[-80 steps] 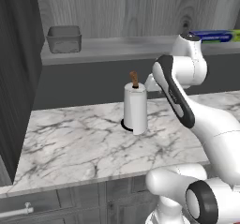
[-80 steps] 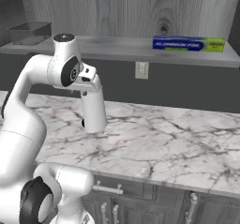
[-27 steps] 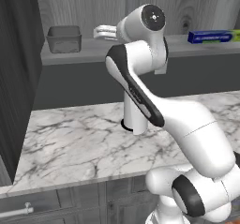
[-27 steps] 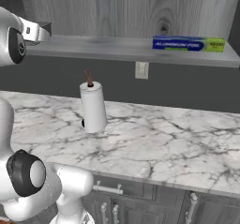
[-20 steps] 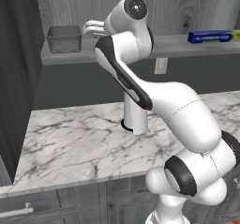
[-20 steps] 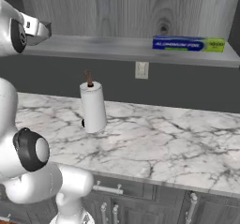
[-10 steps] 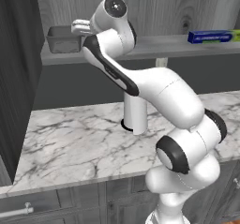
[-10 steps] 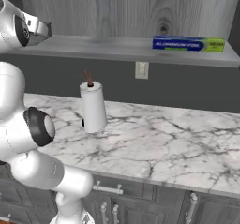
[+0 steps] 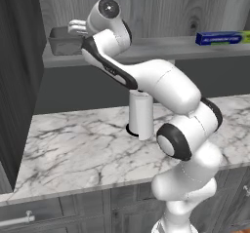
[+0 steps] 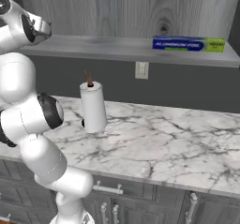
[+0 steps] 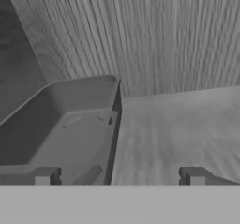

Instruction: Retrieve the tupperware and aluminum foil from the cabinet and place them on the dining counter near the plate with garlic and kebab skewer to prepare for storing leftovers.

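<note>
Tupperware (image 9: 62, 40), a small grey tub, sits at the left end of the cabinet (image 9: 161, 8) shelf; the gripper (image 9: 74, 27) hangs just above its right rim with fingers spread wide, holding nothing; in the hand view the tub's right wall lies between the two fingertips (image 11: 43, 175); aluminum foil (image 10: 188, 44), a blue box, lies well apart at the shelf's right end; a paper-towel roll (image 10: 93, 107) stands on the marble worktop (image 10: 159, 143) below.

A white paper-towel roll (image 9: 141, 114) stands upright on the marble tabletop (image 9: 88, 149) below me, a wall socket (image 10: 141, 70) behind it.
</note>
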